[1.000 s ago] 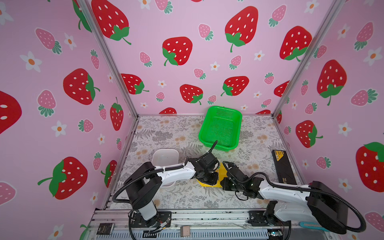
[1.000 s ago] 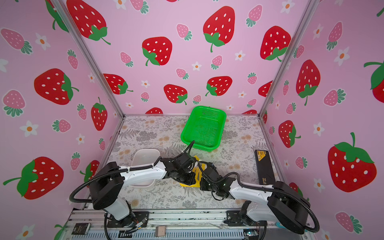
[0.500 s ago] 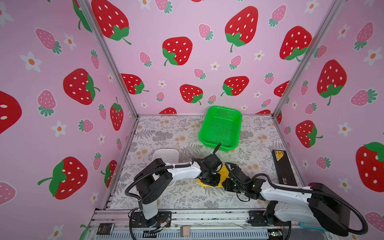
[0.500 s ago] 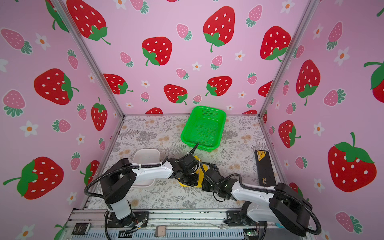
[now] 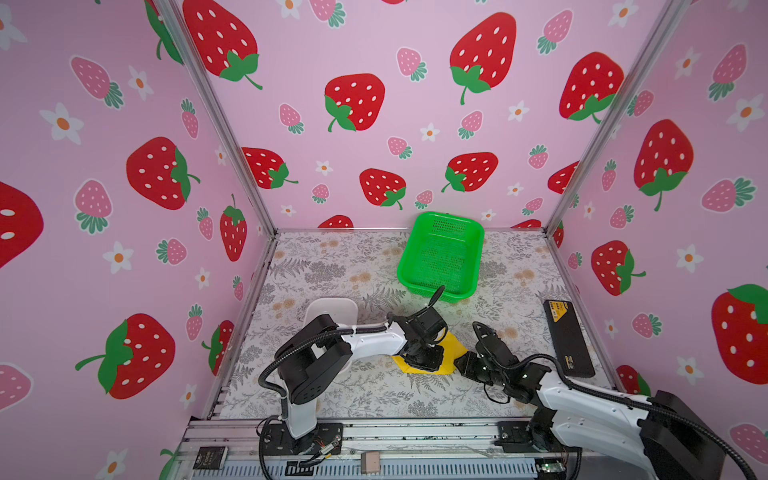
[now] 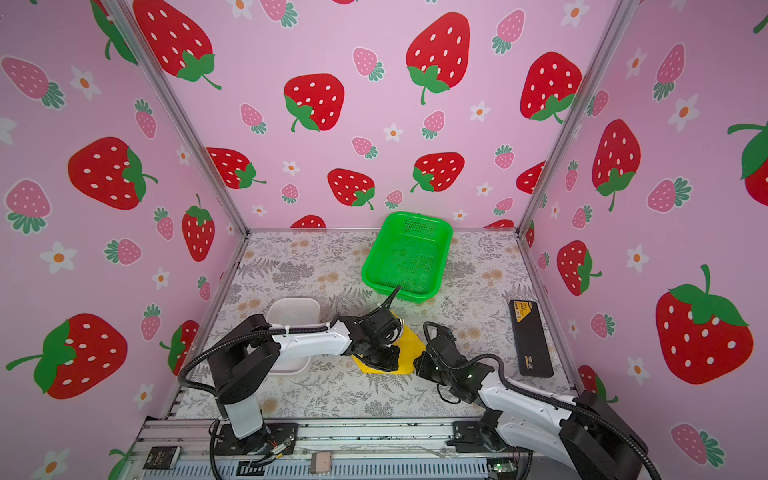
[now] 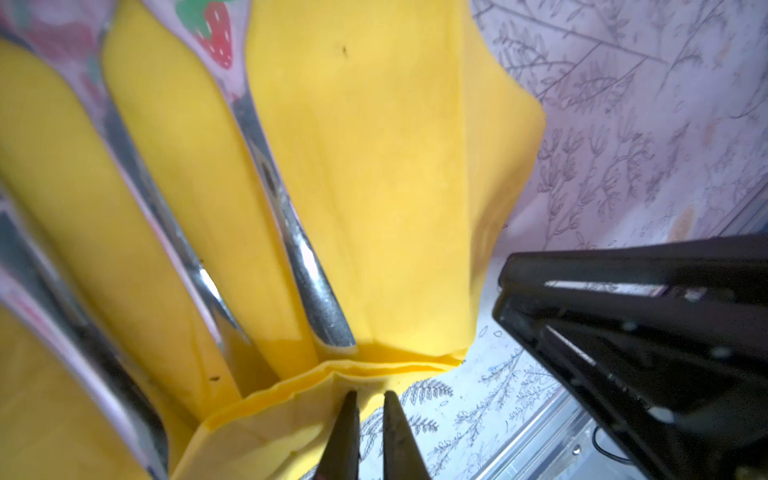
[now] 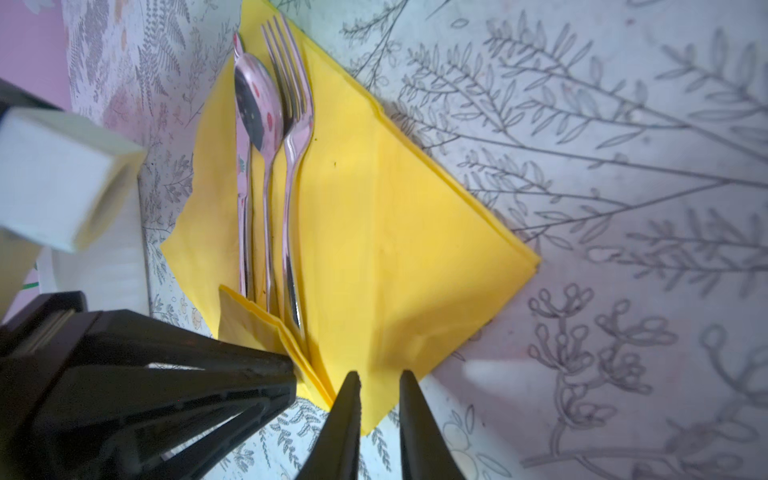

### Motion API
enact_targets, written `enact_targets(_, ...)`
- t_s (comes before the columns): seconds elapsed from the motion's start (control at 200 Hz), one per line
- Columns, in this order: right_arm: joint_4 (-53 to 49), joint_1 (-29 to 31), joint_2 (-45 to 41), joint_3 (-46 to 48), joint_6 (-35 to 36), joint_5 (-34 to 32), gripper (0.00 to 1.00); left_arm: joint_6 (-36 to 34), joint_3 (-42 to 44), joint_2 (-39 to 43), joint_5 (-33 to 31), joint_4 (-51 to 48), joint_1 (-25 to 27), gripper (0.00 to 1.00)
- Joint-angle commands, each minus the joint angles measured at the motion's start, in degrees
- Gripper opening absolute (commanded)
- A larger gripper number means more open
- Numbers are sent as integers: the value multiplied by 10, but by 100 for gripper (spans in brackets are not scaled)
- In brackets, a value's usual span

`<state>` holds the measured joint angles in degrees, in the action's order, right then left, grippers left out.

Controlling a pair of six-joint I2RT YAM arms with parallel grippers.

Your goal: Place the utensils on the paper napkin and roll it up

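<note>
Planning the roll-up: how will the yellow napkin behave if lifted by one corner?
Probably floppy: the paper napkin is thin, with one corner already folded over the utensils. Likely light, so a push may slide or wrinkle it on the table. Lifted unevenly, it would probably sag and spill them.

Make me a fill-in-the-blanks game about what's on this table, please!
1. The paper napkin is coloured ____.
2. On the napkin, between the knife and the fork, lies the ____.
3. The mesh basket near the back wall is coloured ____.

Missing words: yellow; spoon; green.
</note>
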<state>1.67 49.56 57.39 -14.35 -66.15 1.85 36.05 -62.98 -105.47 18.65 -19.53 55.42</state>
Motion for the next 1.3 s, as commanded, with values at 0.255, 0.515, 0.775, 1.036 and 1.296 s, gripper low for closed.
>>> enact_targets(0.255,11,-52,-48,35,-46,51,37,2,-23,-8,2,-14,2,15)
enact_targets(0.515,40,-52,-39,35,-53,129,42,-1,-25,-9,2,-17,2,15)
enact_targets(0.775,70,-52,-5,51,-63,190,42,-4,-27,-8,0,-23,3,15)
enact_targets(1.036,154,-52,35,78,-100,170,45,-3,-27,-10,0,-23,3,15)
enact_targets(1.296,313,-65,48,102,-140,142,51,-5,-32,-13,-1,-25,2,15)
